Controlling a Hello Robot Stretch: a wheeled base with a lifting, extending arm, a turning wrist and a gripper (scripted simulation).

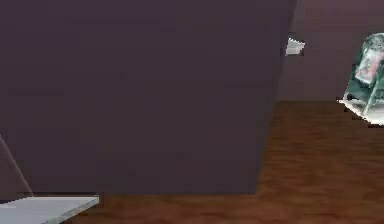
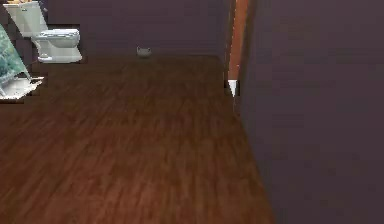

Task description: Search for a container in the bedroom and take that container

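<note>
Closest in the forward view, a pale slab (image 1: 50, 210) is lying at the bottom left corner, and I am not able to tell what it is. Just behind it a dark purple wall (image 1: 140, 90) is rising and taking up the left and middle of the scene, its right edge running down to the wood floor (image 1: 320, 160). Right of that edge, a farther wall is carrying a small white patch (image 1: 294, 46), too small for me to name. At the far right a glassy thing (image 1: 366, 80), greenish and white, is standing on the floor and running past the picture's edge.

In the arm side view, the floor (image 2: 120, 150) is spreading from the near edge to the far wall. On the right a dark purple wall (image 2: 320, 120) is standing near. An orange-brown strip (image 2: 237, 40) is running up along its far edge, with a white bit (image 2: 233, 88) at its foot. At the far left a white toilet (image 2: 48, 35) is standing against the far wall. Nearer than it, at the left edge, the glassy thing (image 2: 12, 70) is sitting on the floor. A small grey blob (image 2: 144, 51) is lying on the floor by the far wall, well right of the toilet.

I cannot tell the state of my gripper, and I cannot tell where the container is.
</note>
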